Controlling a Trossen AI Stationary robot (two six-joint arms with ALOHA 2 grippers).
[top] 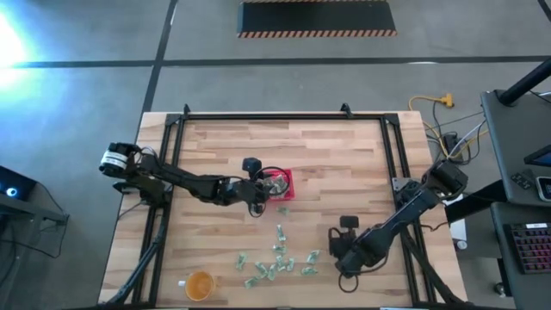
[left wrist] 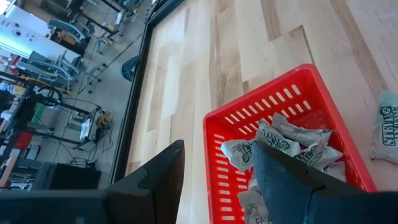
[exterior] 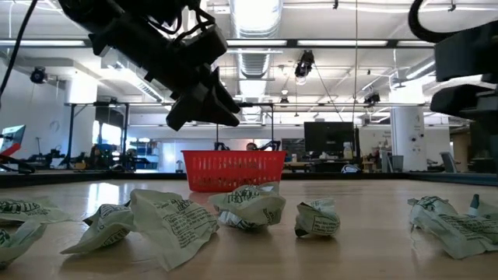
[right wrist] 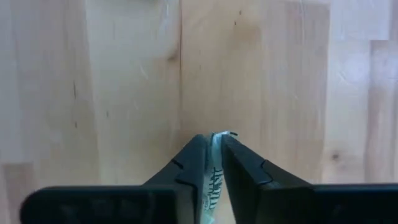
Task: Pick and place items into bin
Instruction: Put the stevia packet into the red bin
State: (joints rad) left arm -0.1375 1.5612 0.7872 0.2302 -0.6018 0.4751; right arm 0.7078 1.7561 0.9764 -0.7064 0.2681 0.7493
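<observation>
My right gripper (right wrist: 211, 144) is pinched nearly closed on one packet (right wrist: 213, 180), a thin strip of white wrapper w/ green print squeezed between both fingertips, bare wood under it. In the high view that arm sits at abt 4 o'clock of the table (top: 344, 164), gripper (top: 343, 258) just right of the scatter, well apart from the red basket (top: 285, 183). My left gripper (left wrist: 214, 168) hangs over the basket (left wrist: 261, 109) near table centre, fingers part open w/ nothing between them; one finger over the basket's edge, the other over the wood outside it. Several crumpled packets (left wrist: 289, 134) already lie inside, one more packet (left wrist: 387, 127) on the wood just outside its wall. Loose packets (top: 277, 258) lie spread at abt 6 o'clock from the basket, toward the front edge; low view shows them crinkled in a row (exterior: 249, 208) w/ the basket (exterior: 232, 169) behind. Orange cup (top: 199, 284) at abt 7 o'clock, near the front edge.
</observation>
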